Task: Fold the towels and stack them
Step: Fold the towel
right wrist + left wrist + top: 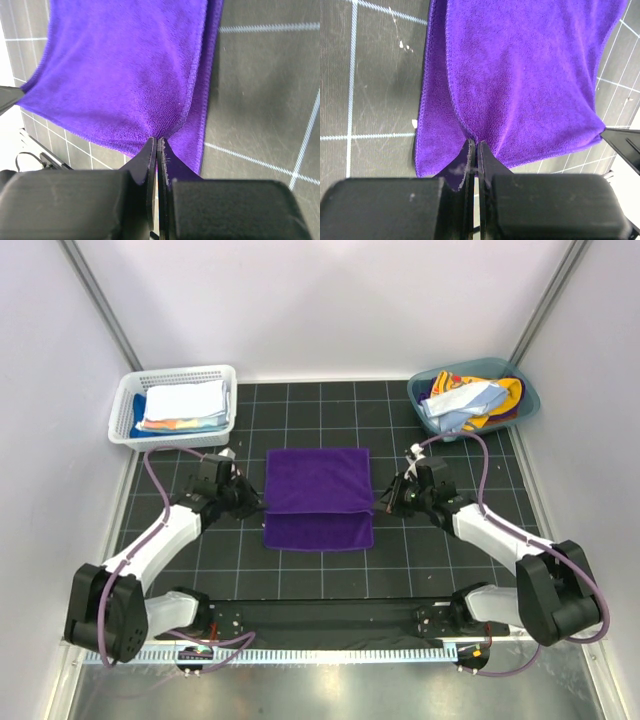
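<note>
both jaws clamped on purple towel (318, 495) edges — folded towels (183, 405) in white basket (180, 374), loose heap (468, 400) in teal tub (533, 400)

no readable text, no labels, no brands, no numbers anywhere

We've open mat (330, 405) outward of our fingers (467, 167); purple towel (318, 490) spans between them; basket (123, 410), tub (532, 400) well beyond.
</note>
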Controlling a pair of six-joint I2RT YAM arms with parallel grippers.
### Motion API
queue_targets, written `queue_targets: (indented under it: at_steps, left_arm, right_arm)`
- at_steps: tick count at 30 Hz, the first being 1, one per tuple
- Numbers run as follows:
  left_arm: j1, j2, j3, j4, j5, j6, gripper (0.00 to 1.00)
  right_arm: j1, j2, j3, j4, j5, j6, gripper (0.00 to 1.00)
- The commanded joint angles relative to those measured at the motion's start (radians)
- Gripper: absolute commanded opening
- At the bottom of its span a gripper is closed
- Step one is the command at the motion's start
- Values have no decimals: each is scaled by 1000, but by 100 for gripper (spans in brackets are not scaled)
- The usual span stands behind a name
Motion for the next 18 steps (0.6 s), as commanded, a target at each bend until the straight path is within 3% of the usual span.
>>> queue_targets:
  at_steps: [1,18]
  left_arm:
    - [-6,-56,-10,-13,-2,-4,3]
    - [-7,-136,0,-89,-25,7,3]
  right_arm:
    - [6,-40,-22,2,14,-13,2]
    - [21,-132,7,-64,11,-21,1]
